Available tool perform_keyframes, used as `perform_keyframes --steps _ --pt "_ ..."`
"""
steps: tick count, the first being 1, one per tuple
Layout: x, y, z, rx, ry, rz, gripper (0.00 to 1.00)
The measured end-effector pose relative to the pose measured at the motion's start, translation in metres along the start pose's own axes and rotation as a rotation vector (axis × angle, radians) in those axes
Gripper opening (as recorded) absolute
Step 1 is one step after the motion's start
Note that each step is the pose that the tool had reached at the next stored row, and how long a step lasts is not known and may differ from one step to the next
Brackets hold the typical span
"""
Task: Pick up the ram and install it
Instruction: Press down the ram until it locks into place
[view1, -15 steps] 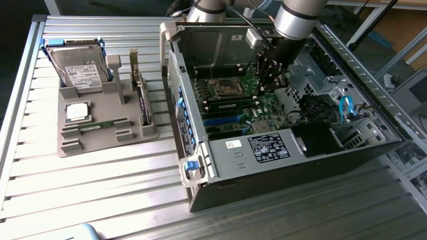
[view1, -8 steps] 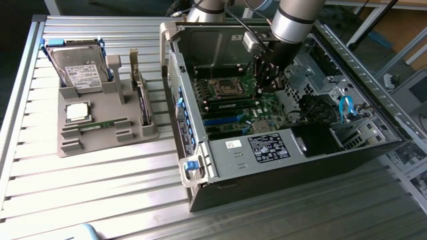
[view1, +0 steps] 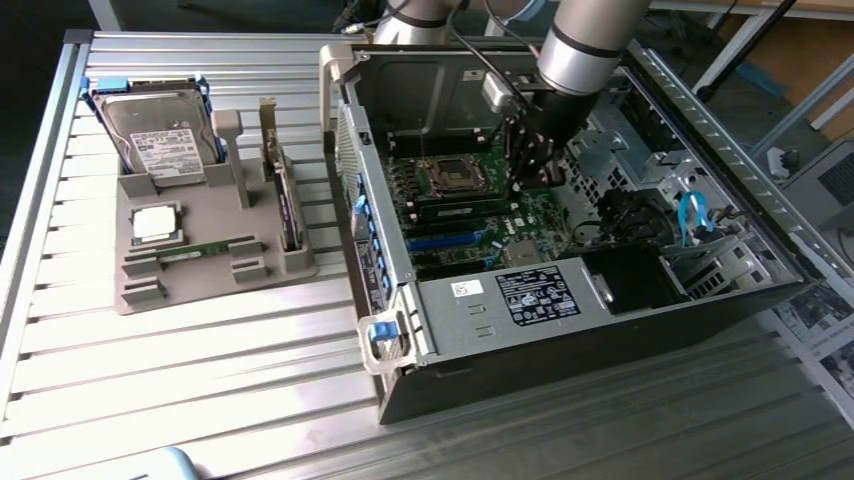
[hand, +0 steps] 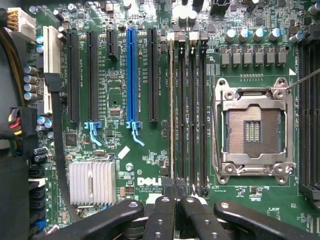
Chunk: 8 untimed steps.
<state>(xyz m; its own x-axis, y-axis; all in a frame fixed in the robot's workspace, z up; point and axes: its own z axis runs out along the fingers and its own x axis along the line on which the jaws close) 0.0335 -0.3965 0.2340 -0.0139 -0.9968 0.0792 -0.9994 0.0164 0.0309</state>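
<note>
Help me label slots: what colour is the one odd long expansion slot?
Blue, clearest in the wrist view.

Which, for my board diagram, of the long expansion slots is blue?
The blue expansion slot; black slots lie on both sides of it, and the white slot ends the row.

Bright daylight, table (view1: 200, 330) glare — soft focus

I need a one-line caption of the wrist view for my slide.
Shut gripper poised over the RAM slots of the Dell motherboard, beside the empty processor socket.
</note>
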Motion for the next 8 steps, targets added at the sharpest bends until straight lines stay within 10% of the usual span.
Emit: perform_keyframes --steps 8 --pt "-0.0003 0.0002 0.0037 0.002 -0.0005 0.0 0.11"
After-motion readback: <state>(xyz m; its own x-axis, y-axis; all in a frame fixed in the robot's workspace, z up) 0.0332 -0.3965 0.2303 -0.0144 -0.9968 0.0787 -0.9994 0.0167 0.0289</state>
